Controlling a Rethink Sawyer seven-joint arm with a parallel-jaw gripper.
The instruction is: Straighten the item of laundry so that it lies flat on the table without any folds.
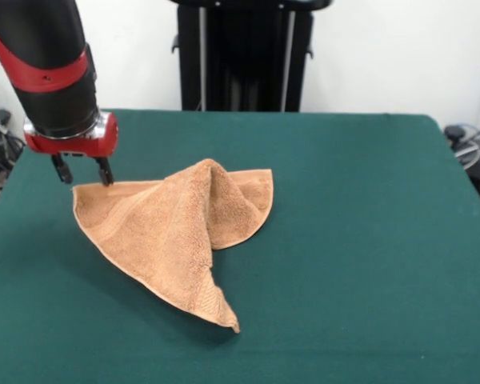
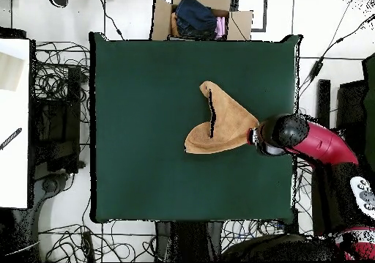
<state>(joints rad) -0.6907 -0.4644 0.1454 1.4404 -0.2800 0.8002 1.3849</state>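
Gripper (image 1: 83, 170), fingers spread apart, hangs just over one corner of the folded towel (image 1: 180, 236) on the table (image 1: 368, 240)

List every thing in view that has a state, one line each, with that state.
towel: folded over itself, a raised ridge across the middle, not flat.
gripper: fingers open, at the towel's corner, not gripping it.
table: bears the towel only.
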